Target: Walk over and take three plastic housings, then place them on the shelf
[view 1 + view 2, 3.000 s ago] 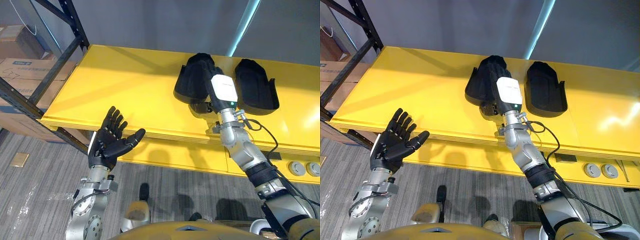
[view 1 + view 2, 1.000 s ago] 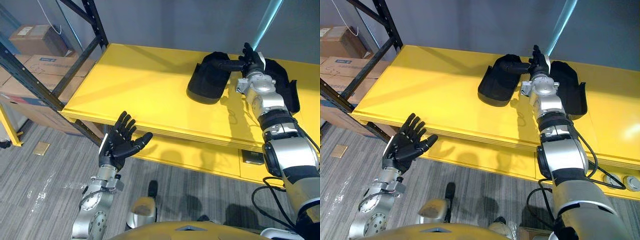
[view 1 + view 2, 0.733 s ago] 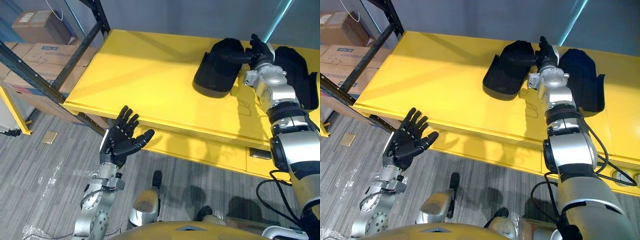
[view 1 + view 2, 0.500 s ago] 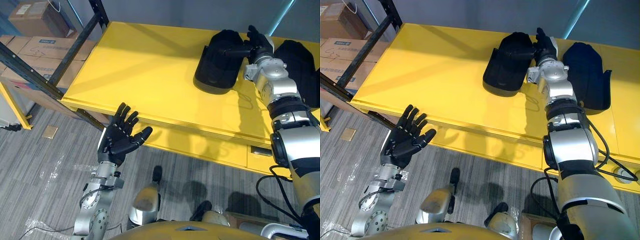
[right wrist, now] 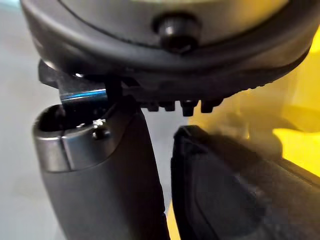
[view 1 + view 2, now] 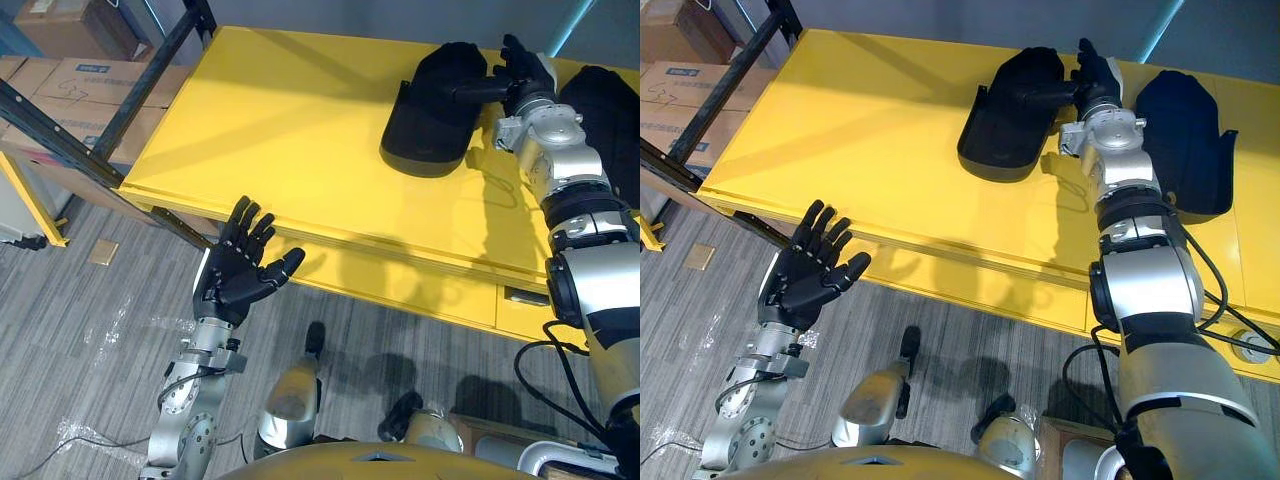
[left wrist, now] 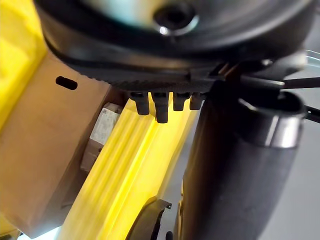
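Two black plastic housings lie on the yellow shelf (image 6: 280, 130): the left housing (image 6: 430, 110) and the right housing (image 6: 1185, 130) side by side near the back. My right hand (image 6: 522, 78) stands between them at the left housing's far right edge. Its fingers are straight and its thumb (image 6: 1045, 93) lies stretched across the housing's top. In the right wrist view the same housing (image 5: 235, 190) sits close beside the thumb (image 5: 100, 175). Held palm-up below the shelf's front edge, my left hand (image 6: 235, 278) is open and holds nothing.
A black rack upright (image 6: 150, 80) runs along the shelf's left end, with cardboard boxes (image 6: 70, 85) stacked behind it. The shelf's left half is bare yellow board. Grey carpet floor (image 6: 90, 350) lies below. The left wrist view shows the shelf's yellow edge (image 7: 125, 170) and a box (image 7: 45, 150).
Three seconds ago my right hand was at the left housing's near edge; it now stands at its far right side, thumb across it. The camera has shifted. The left hand keeps its pose.
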You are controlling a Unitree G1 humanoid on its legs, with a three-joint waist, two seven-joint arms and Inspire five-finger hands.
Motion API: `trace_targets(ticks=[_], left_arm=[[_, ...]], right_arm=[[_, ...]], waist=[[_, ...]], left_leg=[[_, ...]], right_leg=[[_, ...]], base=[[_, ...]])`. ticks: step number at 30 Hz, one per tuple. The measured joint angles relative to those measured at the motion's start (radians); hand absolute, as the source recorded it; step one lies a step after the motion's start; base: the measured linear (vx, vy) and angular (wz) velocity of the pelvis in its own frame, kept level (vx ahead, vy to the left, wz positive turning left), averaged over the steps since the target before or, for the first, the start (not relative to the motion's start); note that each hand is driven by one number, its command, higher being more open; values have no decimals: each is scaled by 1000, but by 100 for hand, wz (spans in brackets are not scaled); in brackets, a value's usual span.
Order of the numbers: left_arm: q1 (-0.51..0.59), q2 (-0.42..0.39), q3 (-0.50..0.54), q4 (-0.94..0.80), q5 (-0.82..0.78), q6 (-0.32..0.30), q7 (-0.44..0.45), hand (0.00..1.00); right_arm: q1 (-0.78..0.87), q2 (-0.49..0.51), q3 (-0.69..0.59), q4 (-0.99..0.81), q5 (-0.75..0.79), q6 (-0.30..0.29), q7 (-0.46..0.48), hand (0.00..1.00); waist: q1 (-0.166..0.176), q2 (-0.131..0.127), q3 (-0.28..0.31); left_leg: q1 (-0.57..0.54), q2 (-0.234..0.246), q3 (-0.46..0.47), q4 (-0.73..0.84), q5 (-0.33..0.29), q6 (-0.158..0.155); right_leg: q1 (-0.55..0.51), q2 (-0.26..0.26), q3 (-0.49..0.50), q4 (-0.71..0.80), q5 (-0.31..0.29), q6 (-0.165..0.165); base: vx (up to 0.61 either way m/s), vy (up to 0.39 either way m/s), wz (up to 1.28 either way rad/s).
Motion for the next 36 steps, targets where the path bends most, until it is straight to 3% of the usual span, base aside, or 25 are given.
trace_targets(ticks=[4, 7, 10, 13, 16, 23, 28, 30, 32, 36], left_arm=[[15, 1, 3, -12, -2, -2, -12, 100], [47, -2, 10, -23, -8, -3, -28, 100], [93, -3, 35, -44, -11, -3, -31, 100], [147, -3, 81, -57, -14, -3, -43, 100], [191, -13, 120, -58, -18, -3, -45, 100], [233, -97, 152, -68, -17, -3, -31, 100], [280, -113, 153, -138, -24, -14, -17, 100], [211, -140, 143, -253, -59, -74, -39, 100], [89, -134, 134, -355, -85, -158, -121, 100], [-40, -122, 108, -398, -124, -187, -217, 100]], right_arm=[[23, -37, -4, -113, -89, -51, -79, 100], [117, -65, -56, -352, -125, -134, -136, 100], [321, -54, -153, -714, -194, -198, -191, 100], [593, 44, -259, -999, -230, -217, -198, 100], [840, 161, -292, -1139, -269, -216, -181, 100], [1229, 381, -384, -1344, -267, -226, -139, 100], [1402, 527, -385, -1396, -211, -308, -125, 100], [1442, 556, -373, -1396, -142, -311, -98, 100], [1476, 550, -366, -1396, -163, -318, -88, 100], [1494, 530, -374, -1401, -188, -322, -145, 100]], waist=[[-2, 0, 0], [-11, -1, 0], [-21, -17, -7], [-37, -54, -30], [-62, -88, -66], [-97, -117, -126], [-119, -140, -173], [-151, -138, -205], [-192, -119, -247], [-231, -92, -265]], left_leg=[[3, 0, 11, 0, 0, 0], [24, -2, 23, 0, -5, 2], [45, 1, 51, 0, -18, 4], [63, 3, 85, -1, -31, 3], [77, 4, 118, -1, -50, -4], [72, 24, 204, 0, -58, 1], [78, 24, 260, 0, -59, 3], [78, 24, 277, -1, -60, 5], [81, 26, 310, -4, -66, 11], [126, 25, 399, -5, -85, 9]], right_leg=[[5, 2, 2, -14, 4, 4], [33, 12, 7, -46, 19, 11], [59, 28, 26, -107, 47, 15], [74, 39, 54, -149, 71, 16], [72, 42, 84, -161, 77, 17], [44, 59, 144, -210, 79, 18], [19, 68, 217, -227, 119, 18], [13, 69, 227, -237, 119, 18], [4, 72, 263, -264, 122, 22], [3, 72, 349, -308, 152, 22]], base=[[-3, -40, -2], [10, -50, -9], [15, -49, -22], [13, -25, -29], [-17, -15, -34], [-66, -7, -21], [-13, 2, -31], [-26, 6, -28], [-7, 14, -45], [17, 16, -73]])
